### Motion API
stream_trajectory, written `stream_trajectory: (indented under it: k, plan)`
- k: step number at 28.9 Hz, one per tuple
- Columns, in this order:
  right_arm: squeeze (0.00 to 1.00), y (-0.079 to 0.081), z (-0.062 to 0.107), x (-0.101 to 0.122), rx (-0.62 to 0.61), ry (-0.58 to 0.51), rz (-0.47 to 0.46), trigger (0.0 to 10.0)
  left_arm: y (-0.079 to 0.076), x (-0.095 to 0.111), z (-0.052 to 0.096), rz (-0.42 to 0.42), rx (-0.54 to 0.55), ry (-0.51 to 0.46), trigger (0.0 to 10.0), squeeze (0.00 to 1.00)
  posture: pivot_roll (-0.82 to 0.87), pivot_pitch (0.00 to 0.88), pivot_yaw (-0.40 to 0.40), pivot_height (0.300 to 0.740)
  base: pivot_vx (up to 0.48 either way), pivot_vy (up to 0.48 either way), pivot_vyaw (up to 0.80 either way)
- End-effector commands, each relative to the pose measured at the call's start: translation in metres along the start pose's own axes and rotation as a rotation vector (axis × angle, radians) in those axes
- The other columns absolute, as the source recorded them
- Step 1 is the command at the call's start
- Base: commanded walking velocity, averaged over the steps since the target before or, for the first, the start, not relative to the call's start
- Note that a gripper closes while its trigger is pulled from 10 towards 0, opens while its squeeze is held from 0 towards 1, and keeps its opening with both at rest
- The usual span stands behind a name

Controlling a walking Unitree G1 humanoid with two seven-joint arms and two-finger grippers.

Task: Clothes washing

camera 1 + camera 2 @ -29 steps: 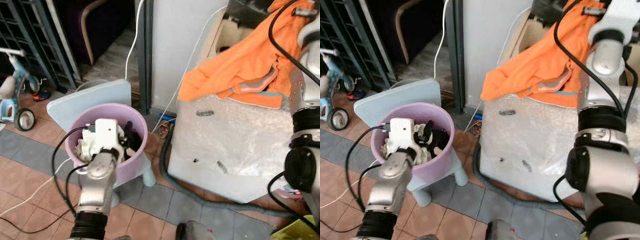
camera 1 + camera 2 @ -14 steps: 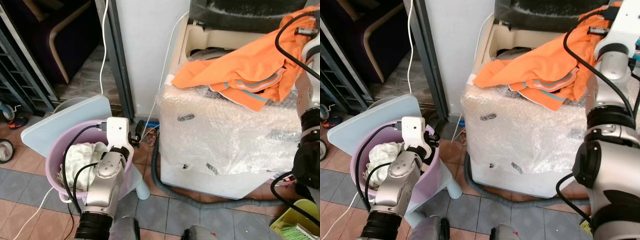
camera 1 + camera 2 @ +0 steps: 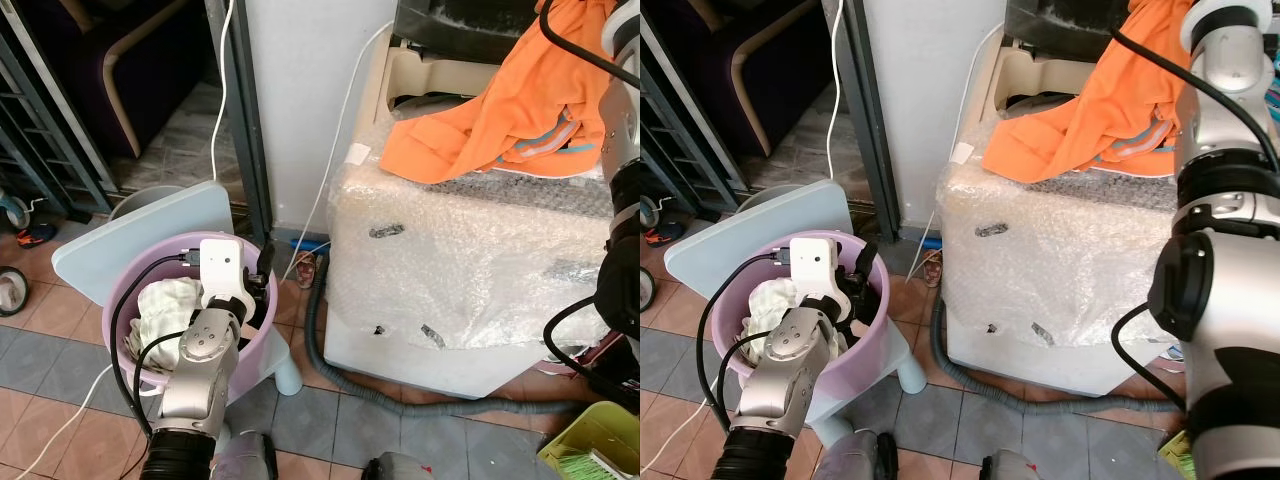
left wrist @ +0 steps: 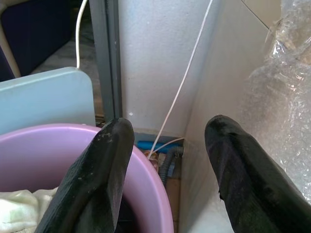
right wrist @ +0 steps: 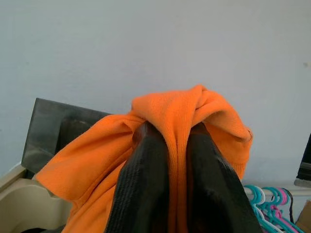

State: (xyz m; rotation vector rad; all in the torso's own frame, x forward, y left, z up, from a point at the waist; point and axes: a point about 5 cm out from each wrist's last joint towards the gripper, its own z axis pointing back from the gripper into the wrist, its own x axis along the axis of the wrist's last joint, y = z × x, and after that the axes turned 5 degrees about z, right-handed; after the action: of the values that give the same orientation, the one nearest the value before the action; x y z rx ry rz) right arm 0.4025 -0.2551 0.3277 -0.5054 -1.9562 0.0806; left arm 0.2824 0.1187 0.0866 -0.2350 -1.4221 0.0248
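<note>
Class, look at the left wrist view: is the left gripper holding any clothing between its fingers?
No: the left gripper is open above the purple basin, nothing between its fingers.

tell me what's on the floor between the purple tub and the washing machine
In the left eye view, a grey drain hose curls over the tiles between the purple tub and the washing machine, with a white cable behind it.

The orange garment (image 3: 510,110), trimmed with grey and teal striped bands, hung pinched at a fold between the right claw (image 5: 177,145) fingers, its lower part draped over the front rim of the open washing machine (image 3: 470,270), which was wrapped in bubble film. The lilac basin (image 3: 875,335) stood on a pale blue stool (image 3: 120,235) beside the machine and held white laundry (image 3: 165,305).
</note>
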Motion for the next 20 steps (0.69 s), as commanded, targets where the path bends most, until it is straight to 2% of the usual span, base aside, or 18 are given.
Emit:
stream_trajectory:
  k: [1,6,9,13,20]
  plan:
    - [0.0,-0.001,0.002,-0.002,0.015,-0.013,-0.003,10.0,-0.002,0.002,0.001,-0.012,-0.005,-0.004,10.0,0.0,-0.05,0.066,0.012,0.74,0.0,-0.45,0.0]
    - [0.0,0.01,0.012,-0.021,0.122,0.033,-0.051,10.0,0.0,0.003,-0.003,-0.017,0.002,-0.007,10.0,0.0,-0.05,0.064,0.01,0.74,0.0,-0.43,0.0]
    - [0.0,0.017,0.018,-0.031,0.167,0.05,-0.038,10.0,0.0,0.002,-0.002,-0.012,0.005,-0.004,10.0,0.0,-0.05,0.061,0.011,0.74,0.0,-0.323,0.0]
    - [0.0,0.025,0.024,-0.038,0.201,0.057,-0.039,10.0,-0.001,0.0,0.0,-0.016,0.003,0.0,10.0,0.0,-0.05,0.057,0.014,0.74,0.0,0.0,0.0]
    - [0.0,0.029,0.03,-0.043,0.192,0.043,-0.084,10.0,0.0,-0.001,0.001,0.005,0.012,-0.003,10.0,0.0,-0.05,0.038,0.017,0.74,0.0,0.0,0.0]
